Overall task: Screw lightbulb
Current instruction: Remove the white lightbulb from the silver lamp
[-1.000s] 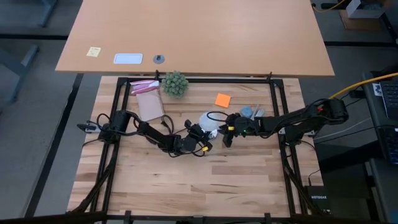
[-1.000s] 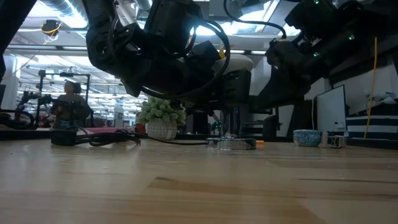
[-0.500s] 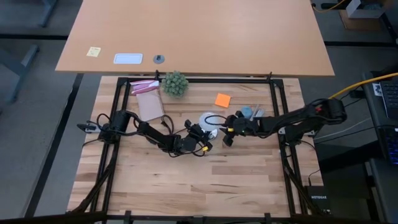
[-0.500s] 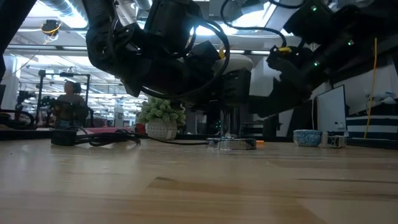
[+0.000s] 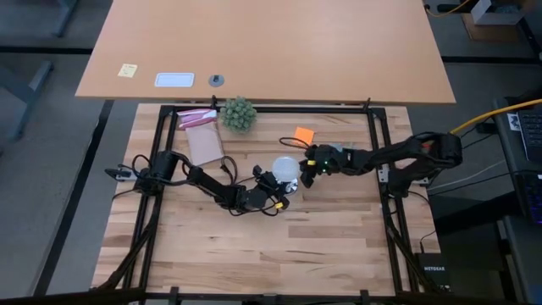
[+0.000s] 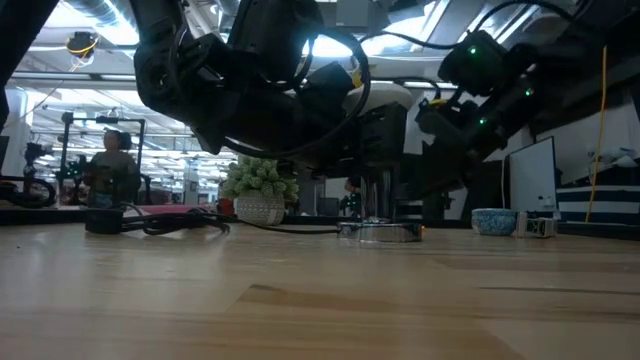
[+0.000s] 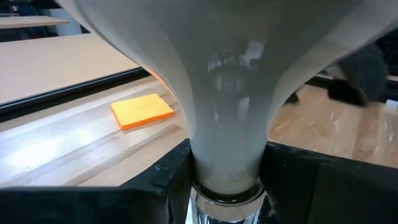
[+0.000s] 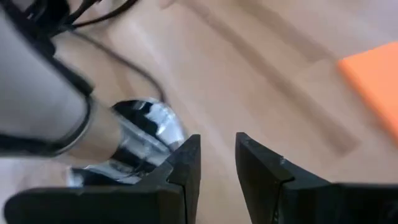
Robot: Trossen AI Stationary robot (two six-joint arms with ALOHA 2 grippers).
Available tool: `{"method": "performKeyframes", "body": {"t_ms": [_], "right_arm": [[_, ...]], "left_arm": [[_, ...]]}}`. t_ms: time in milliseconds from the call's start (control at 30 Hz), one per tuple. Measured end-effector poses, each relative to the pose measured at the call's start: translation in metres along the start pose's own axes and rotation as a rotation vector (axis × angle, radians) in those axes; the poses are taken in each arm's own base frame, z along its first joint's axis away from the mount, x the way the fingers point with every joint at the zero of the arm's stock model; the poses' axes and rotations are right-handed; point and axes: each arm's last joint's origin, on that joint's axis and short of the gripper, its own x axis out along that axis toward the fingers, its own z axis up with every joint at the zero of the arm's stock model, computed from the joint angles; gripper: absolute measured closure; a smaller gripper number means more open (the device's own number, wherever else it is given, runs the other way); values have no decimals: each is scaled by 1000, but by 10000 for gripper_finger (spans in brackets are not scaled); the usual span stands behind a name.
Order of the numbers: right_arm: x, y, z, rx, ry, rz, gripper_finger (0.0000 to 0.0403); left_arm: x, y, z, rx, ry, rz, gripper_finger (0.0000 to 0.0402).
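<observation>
The lightbulb (image 5: 285, 166), a frosted white globe, stands upright with its silvery screw end (image 6: 375, 200) down on the round socket disc (image 6: 380, 232). That disc lies flat on the table. My left gripper (image 7: 227, 186) is shut on the bulb; it reaches in from the table's left (image 5: 278, 180). My right gripper (image 8: 217, 168) stands open just right of the bulb (image 5: 303, 175). Nothing lies between its fingers. In the right wrist view the screw end (image 8: 144, 134) shows close beside one of its fingers; whether they touch I cannot tell. My left gripper pinches the bulb's narrow neck (image 7: 208, 155), just above the metal screw end, between its two fingers (image 7: 165, 180). The fingers come nearly level from the table's left, one on each side of the neck. The bulb stands upright, globe up, screw end down at the socket.
A spiky green ball plant (image 5: 238, 113) and a brown card (image 5: 203, 144) sit at the far left. An orange sticky note (image 5: 303, 134) and a small bowl (image 6: 494, 220) lie just beyond the bulb, a little to its right. The socket's black cord (image 6: 180, 226) trails across the table. Bare wood lies toward the near edge.
My right gripper has swung toward the table's far edge and sunk a little, coming in close beside the bulb's right side. Its finger gap looks the same. The bulb and my left gripper have kept still.
</observation>
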Motion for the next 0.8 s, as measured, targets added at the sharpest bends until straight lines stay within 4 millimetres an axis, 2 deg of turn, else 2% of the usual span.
{"method": "performKeyframes", "body": {"t_ms": [367, 800], "right_arm": [[34, 0, -18, 67, 54, 116, 301], [37, 2, -22, 199, 136, 212, 301]], "left_arm": [[-1, -1, 0, -6, -2, 7, 249], [-1, 0, 0, 7, -2, 17, 249]]}}
